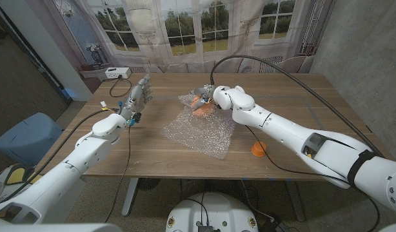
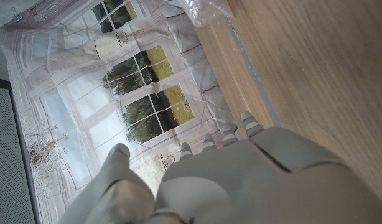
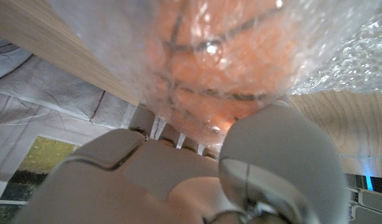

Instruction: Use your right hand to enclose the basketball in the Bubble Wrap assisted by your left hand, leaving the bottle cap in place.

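Basketball [image 1: 199, 105] mostly hidden under bubble wrap [image 1: 199, 129] and my right hand [image 1: 218, 95]; only an orange patch shows. Wrist view: ball blurred behind the film, cut off by the frame. My right fingers show against the wrap. Left hand [image 2: 241, 180]: fingers [image 2: 248, 123] show tips only.

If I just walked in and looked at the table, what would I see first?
Probably the right hand at the far middle of the table, pressing crinkly Bubble Wrap around an orange basketball. Next, the small orange bottle cap sitting alone near the front edge, and the left hand raised over the table's left side, holding nothing.
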You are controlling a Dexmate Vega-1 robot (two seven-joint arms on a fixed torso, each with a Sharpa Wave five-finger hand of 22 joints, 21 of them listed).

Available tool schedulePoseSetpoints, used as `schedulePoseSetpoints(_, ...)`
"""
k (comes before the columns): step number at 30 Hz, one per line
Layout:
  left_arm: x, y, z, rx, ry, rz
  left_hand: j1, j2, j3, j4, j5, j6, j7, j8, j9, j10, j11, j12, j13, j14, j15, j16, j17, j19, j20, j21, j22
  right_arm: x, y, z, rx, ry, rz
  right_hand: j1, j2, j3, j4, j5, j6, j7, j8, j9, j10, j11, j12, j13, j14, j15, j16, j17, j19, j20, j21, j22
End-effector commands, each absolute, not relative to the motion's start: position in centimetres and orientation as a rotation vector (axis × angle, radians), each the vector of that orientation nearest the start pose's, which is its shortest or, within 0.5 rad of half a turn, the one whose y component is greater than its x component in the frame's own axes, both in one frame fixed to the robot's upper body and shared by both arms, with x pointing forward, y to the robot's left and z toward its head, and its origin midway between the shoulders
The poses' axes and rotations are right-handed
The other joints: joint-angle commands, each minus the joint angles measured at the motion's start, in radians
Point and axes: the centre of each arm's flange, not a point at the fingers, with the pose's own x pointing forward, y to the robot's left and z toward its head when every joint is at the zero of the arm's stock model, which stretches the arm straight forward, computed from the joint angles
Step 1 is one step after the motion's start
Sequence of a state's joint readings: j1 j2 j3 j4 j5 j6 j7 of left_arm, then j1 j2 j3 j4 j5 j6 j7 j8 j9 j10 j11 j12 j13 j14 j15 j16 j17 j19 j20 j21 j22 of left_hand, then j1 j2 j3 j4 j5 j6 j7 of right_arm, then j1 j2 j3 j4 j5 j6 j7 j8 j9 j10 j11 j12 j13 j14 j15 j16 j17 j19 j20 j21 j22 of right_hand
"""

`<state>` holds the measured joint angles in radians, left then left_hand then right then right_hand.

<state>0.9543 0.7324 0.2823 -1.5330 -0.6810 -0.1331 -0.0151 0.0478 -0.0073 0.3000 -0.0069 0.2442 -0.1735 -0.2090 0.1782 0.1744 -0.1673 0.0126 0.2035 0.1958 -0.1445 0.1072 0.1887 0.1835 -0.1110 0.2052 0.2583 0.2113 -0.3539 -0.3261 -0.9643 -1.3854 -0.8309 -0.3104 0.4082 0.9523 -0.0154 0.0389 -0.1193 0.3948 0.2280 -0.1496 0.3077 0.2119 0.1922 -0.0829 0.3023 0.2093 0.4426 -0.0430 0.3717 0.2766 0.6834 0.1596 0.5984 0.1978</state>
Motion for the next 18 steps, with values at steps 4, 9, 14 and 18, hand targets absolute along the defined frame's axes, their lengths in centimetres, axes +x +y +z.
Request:
schedulePoseSetpoints(4,60.8,34.0,-0.8,0.111,-0.536,-0.188,-0.007,0.001,-0.008,0.0,0.006,-0.1,-0.005,0.007,0.002,-0.046,0.002,0.006,0.0,-0.007,0.005,0.002,0.004,0.003,0.007,-0.005,0.003,64.4,-4.6,6.6,-1.556,-0.69,0.135,0.21,0.178,0.042,-0.024,-0.018,0.089,0.03,0.02,0.006,0.126,0.027,0.028,0.006,0.131,-0.182,0.038,0.018,0.26,-0.377,0.054,0.014)
schedulePoseSetpoints(9,60.6,33.9,-0.9,0.111,-0.537,-0.185,-0.007,0.001,-0.009,0.0,0.007,-0.099,-0.005,0.007,0.002,-0.046,0.002,0.006,0.0,-0.007,0.005,0.002,0.004,0.003,0.007,-0.005,0.003,63.8,-5.2,7.8,-1.506,-0.771,0.092,0.261,0.199,0.077,-0.008,-0.042,0.122,0.054,0.021,0.013,0.234,0.056,0.059,0.029,0.305,-0.182,0.093,0.058,0.266,-0.377,0.111,0.028)
schedulePoseSetpoints(14,60.4,33.9,-1.0,0.109,-0.54,-0.182,-0.007,0.001,-0.01,0.001,0.008,-0.1,-0.005,0.007,0.002,-0.046,0.002,0.006,0.0,-0.008,0.003,0.002,0.004,0.003,0.007,-0.005,0.003,63.0,-5.8,9.0,-1.463,-0.853,0.039,0.315,0.193,0.102,-0.017,-0.057,0.158,0.063,0.027,0.018,0.292,0.062,0.092,0.05,0.412,-0.187,0.122,0.098,0.269,-0.378,0.158,0.04)
schedulePoseSetpoints(18,60.2,33.9,-1.1,0.107,-0.54,-0.18,-0.007,0.001,-0.011,0.001,0.008,-0.101,-0.006,0.006,0.002,-0.047,0.002,0.006,0.0,-0.009,0.005,0.001,0.004,0.003,0.007,-0.005,0.003,62.7,-6.1,9.7,-1.448,-0.888,0.005,0.339,0.19,0.108,-0.02,-0.066,0.169,0.068,0.026,0.021,0.305,0.066,0.103,0.06,0.458,-0.187,0.142,0.126,0.268,-0.377,0.182,0.047)
